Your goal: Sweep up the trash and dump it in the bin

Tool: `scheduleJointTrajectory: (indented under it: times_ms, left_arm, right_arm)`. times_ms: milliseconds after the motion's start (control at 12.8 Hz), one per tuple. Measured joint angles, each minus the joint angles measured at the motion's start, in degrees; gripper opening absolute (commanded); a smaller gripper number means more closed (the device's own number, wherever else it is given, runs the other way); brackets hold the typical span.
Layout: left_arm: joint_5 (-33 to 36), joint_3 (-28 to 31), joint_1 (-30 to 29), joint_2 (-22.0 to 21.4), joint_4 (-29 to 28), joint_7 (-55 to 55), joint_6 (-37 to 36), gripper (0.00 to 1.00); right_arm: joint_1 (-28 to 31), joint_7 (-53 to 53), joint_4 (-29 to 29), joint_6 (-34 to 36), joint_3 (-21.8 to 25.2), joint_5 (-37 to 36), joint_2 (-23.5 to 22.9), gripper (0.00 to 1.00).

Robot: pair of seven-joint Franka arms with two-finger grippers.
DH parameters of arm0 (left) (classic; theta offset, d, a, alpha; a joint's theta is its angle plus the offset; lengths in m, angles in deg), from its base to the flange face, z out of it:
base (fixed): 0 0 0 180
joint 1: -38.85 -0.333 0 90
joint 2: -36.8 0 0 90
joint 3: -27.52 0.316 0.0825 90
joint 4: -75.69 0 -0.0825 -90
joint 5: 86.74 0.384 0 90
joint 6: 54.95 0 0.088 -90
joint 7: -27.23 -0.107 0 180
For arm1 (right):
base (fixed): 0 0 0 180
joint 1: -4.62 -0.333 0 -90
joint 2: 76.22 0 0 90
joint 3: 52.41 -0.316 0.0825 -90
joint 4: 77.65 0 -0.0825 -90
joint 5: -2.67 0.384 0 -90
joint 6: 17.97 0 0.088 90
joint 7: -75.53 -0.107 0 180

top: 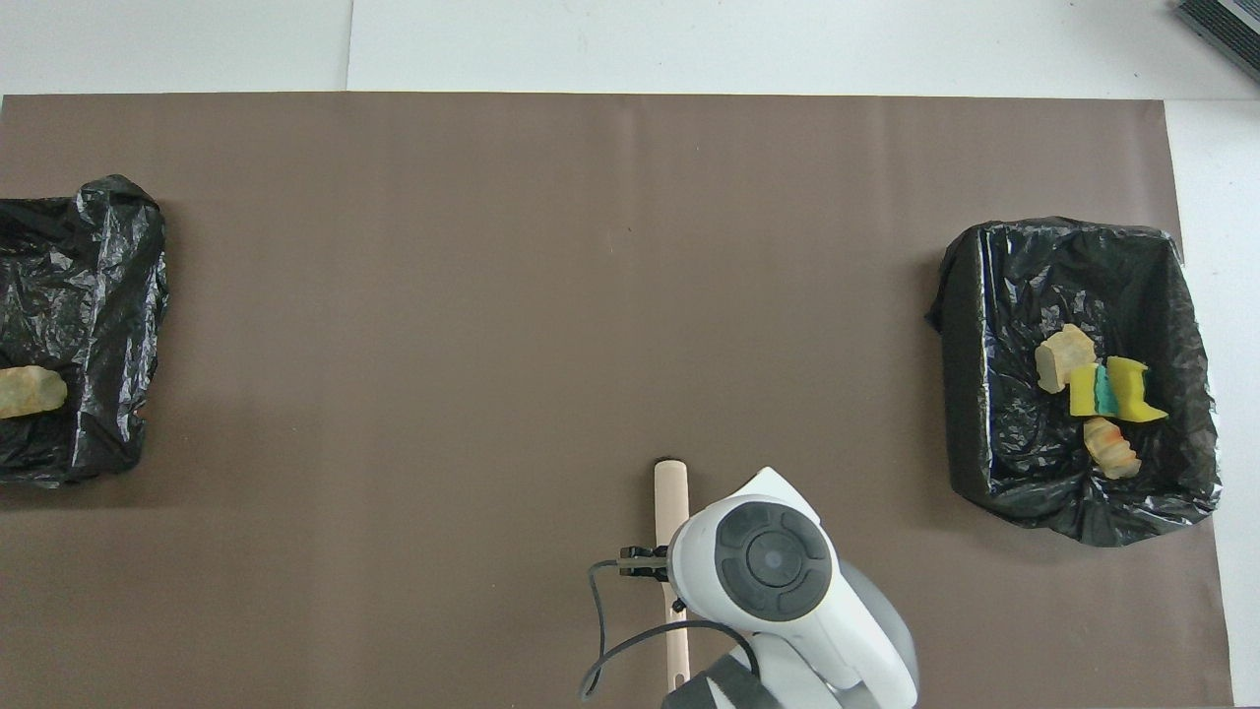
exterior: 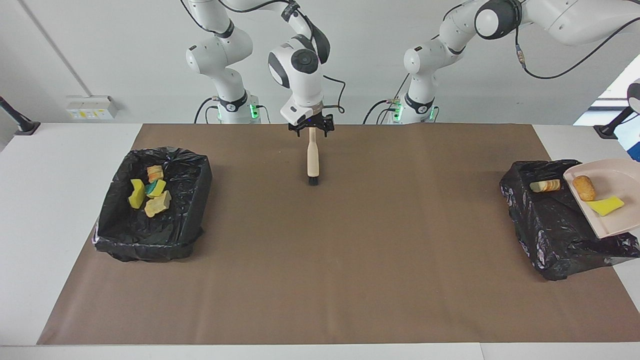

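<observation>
Well apart from the right gripper [exterior: 311, 126], toward the right arm's end of the table: a box-shaped bin [exterior: 200, 175] lined with crinkled glossy black plastic. Holds four scraps of trash [exterior: 152, 192], bright yellow sponge chunks, one with a green face, among tan, ridged bread-like pieces.

At the middle, right gripper open above the pale wooden handle of a brush [exterior: 313, 160] on the brown mat [exterior: 350, 250]. Long axis running straight away from the robots, black bristle head at the end pointing away from them.

Well apart from that gripper, toward the left arm's end: a second black-lined bin [exterior: 540, 240] with one tan striped scrap [exterior: 545, 185] inside. Over its rim, a tilted beige dustpan [exterior: 615, 222], smooth plastic, carrying an orange-brown roll [exterior: 584, 188] and a flat yellow sponge [exterior: 605, 205]. Left gripper out of frame.
</observation>
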Motion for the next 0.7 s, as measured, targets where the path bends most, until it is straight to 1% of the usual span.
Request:
scheduleJointTrajectory:
  times_ms: [156, 389, 545, 701]
  left_arm:
    - [2.0, -0.01, 0.43, -1.11, 0.22, 0.0, 0.0, 0.0]
    - [4.18, 0.03, 1.71, -2.88, 0.23, 0.0, -0.09, 0.0]
    - [5.57, 0.06, 2.15, -3.11, 0.24, 0.0, -0.09, 0.0]
    - [6.0, 0.2, 2.26, -3.2, 0.41, 0.0, -0.05, 0.0]
  right_arm:
    - [4.27, 0.24, 3.21, 0.07, 0.16, -2.09, -0.05, 1.0]
    - [9.91, 3.17, 7.1, 0.39, 0.3, -2.9, -0.1, 1.0]
    - [14.82, 5.97, 10.51, 3.56, 0.37, -3.16, -0.07, 1.0]
    - [19.99, 8.43, 15.68, 8.88, 0.45, -3.19, 0.01, 1.0]
